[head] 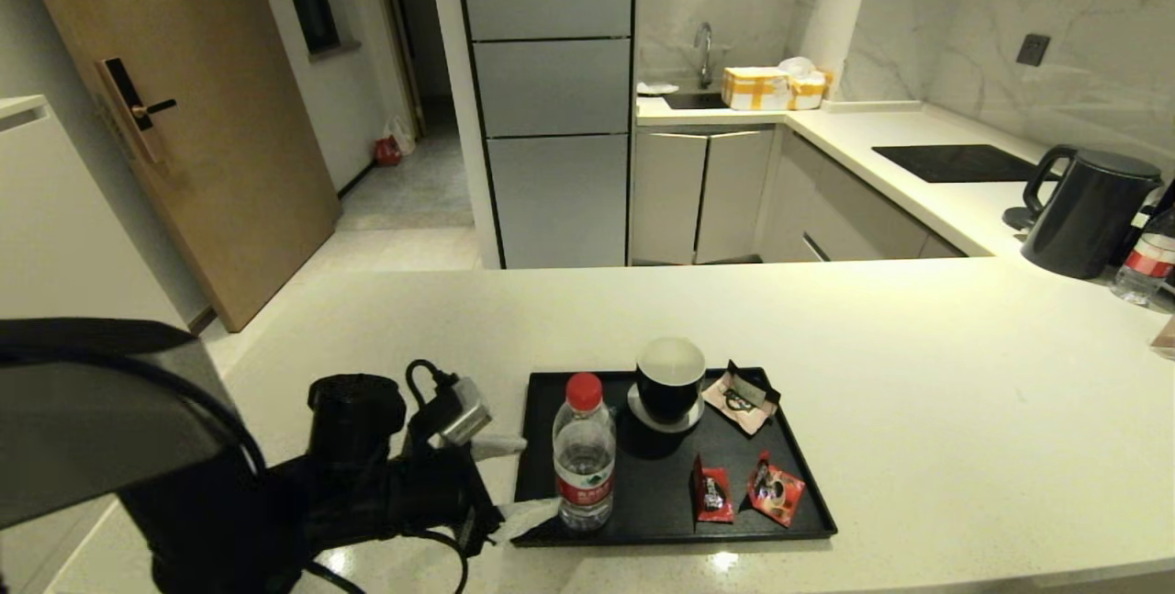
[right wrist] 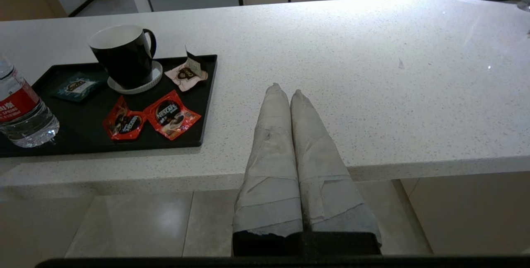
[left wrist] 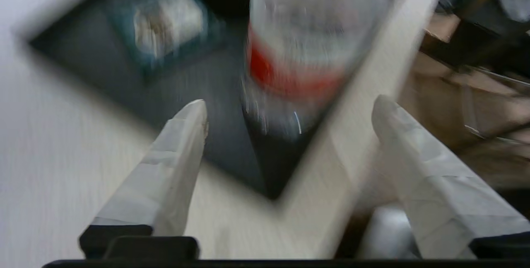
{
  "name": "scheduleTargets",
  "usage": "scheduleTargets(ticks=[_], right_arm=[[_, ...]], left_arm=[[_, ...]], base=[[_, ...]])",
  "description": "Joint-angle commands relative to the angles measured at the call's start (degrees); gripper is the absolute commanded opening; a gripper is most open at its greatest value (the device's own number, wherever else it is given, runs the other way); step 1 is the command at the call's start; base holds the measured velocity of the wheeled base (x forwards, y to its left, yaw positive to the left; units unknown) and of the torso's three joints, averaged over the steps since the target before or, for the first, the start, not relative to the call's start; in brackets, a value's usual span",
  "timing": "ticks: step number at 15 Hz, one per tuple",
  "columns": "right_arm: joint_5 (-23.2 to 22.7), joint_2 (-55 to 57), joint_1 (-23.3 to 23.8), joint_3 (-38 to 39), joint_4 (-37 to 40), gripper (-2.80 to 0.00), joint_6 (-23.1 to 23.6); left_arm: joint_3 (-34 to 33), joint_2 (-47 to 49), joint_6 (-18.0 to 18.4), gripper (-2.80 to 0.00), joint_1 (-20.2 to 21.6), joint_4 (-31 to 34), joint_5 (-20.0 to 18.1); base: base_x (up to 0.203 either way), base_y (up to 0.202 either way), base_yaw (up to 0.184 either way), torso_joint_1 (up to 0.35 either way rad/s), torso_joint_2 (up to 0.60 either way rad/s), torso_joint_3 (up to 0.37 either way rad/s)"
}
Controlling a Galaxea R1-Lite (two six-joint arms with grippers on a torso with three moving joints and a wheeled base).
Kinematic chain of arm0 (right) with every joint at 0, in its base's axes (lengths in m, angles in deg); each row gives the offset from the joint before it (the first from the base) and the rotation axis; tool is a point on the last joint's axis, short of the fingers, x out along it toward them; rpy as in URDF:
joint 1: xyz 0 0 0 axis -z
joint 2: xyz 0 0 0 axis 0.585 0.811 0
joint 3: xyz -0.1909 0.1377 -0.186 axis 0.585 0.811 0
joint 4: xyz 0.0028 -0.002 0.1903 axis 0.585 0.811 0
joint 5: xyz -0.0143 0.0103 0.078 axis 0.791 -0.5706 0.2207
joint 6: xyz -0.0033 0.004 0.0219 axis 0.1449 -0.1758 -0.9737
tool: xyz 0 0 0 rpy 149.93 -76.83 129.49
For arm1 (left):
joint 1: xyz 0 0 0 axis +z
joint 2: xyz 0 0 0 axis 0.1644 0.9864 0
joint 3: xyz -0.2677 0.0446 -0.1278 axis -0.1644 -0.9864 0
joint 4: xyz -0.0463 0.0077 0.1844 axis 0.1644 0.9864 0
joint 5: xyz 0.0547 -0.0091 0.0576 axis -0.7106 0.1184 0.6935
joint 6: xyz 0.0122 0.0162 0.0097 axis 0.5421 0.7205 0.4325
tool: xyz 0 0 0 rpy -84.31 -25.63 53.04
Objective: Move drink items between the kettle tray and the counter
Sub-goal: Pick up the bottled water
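Note:
The clear water bottle (head: 584, 456) with red cap and label stands upright in the near left corner of the black kettle tray (head: 661, 511) on the cream counter (head: 918, 410). Two red sachets (head: 711, 491) (head: 776, 488) lie flat near the tray's front rim. My left gripper (head: 519, 476) hovers just left of the bottle, open, its white fingertips either side of the tray's left edge. In the left wrist view the bottle (left wrist: 306, 40) stands ahead of the open gripper (left wrist: 287, 104), not between the fingers. My right gripper (right wrist: 285, 92) is shut and empty at the counter's front edge, right of the tray (right wrist: 74, 133).
A black mug (head: 670, 383) on a white coaster, a beige sachet (head: 745, 397) and a teal sachet (right wrist: 76, 87) share the tray. A black kettle (head: 1088, 208) and another bottle (head: 1147, 263) stand far right, by a hob panel (head: 955, 162).

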Motion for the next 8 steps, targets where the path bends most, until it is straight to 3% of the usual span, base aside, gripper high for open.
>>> scheduleTargets(ticks=[1, 8], right_arm=[[0.04, 0.0, 0.04, 0.09, 0.01, -2.8, -0.01], [0.04, 0.0, -0.05, 0.09, 0.01, -2.8, -0.01]], left_arm=[[1.38, 6.77, -1.2, 0.0, -2.94, -8.98, 1.53], [6.81, 8.74, -1.55, 0.0, -5.14, -8.98, 3.78]], base=[[0.0, 0.0, 0.0, 0.0, 0.0, 0.0], [0.0, 0.0, 0.0, 0.0, 0.0, 0.0]])
